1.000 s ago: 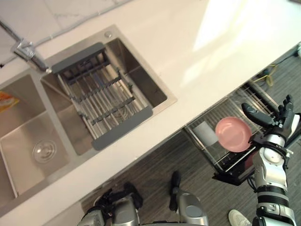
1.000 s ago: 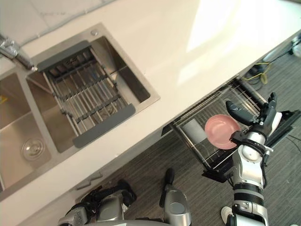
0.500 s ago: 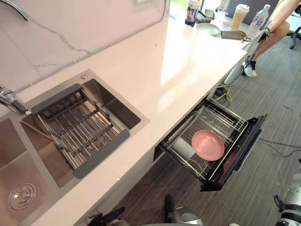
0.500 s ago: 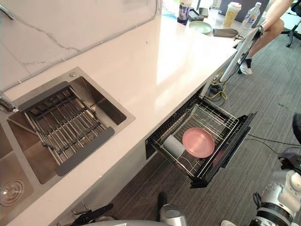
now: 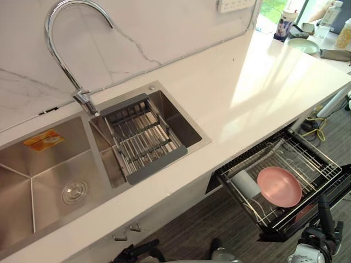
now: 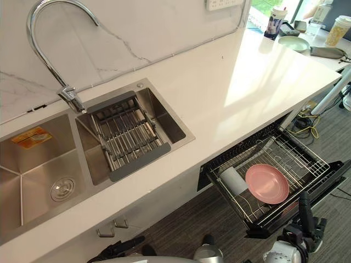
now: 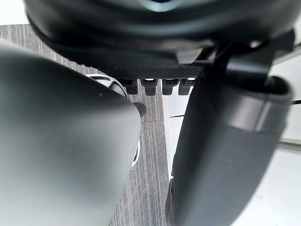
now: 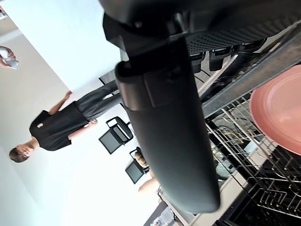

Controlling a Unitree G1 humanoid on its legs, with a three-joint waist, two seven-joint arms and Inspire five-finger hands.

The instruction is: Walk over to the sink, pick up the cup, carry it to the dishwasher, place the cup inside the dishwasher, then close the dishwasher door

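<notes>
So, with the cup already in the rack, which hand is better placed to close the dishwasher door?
Right. The right hand is low, just beside the open dishwasher door and its rack holding the cup. The left hand is down below the sink, well away from it.

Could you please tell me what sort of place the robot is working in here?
Most likely a kitchen: a steel double sink with a tall faucet sits in a white counter, and below it an open dishwasher rack holds a pink plate and a cup.
</notes>
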